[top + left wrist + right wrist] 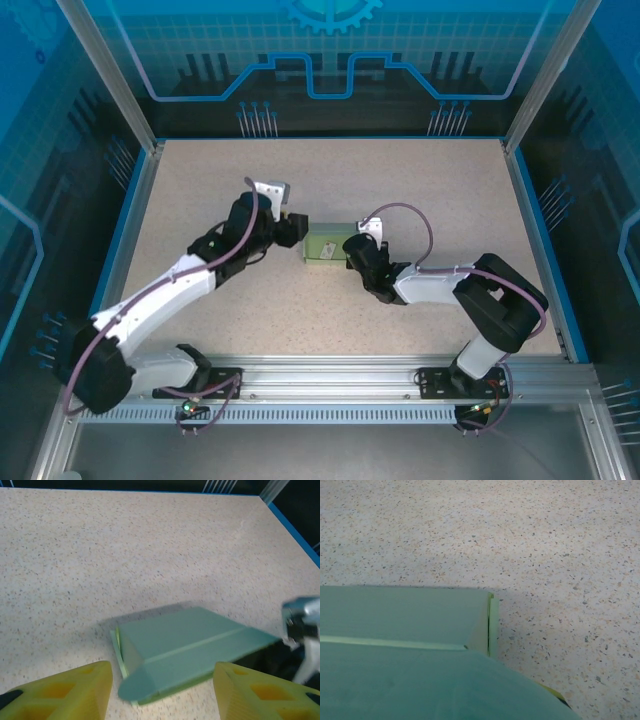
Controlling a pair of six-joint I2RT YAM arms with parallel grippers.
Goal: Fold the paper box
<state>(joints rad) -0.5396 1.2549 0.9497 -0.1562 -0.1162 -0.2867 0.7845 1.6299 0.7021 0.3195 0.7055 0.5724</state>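
Observation:
The paper box [322, 246] is a pale mint-green, partly folded flat box at mid-table, between my two grippers. In the left wrist view the paper box [185, 647] lies on the table with a rounded flap [136, 686] sticking out at its near-left corner. My left gripper [162, 692] is open, and its yellow fingers [65, 692] are held high to the left of the box without touching it. My right gripper [351, 248] is shut on the box's right edge. There the card [420, 680] covers its jaws, and a sliver of yellow finger [554, 693] shows beneath.
A blue raised rim [535, 240] borders the speckled tabletop [420, 180], with metal frame posts [110, 75] at the corners. An aluminium rail [320, 385] carrying the arm bases runs along the near edge. The right arm's silver bracket [302, 622] sits by the box's right end.

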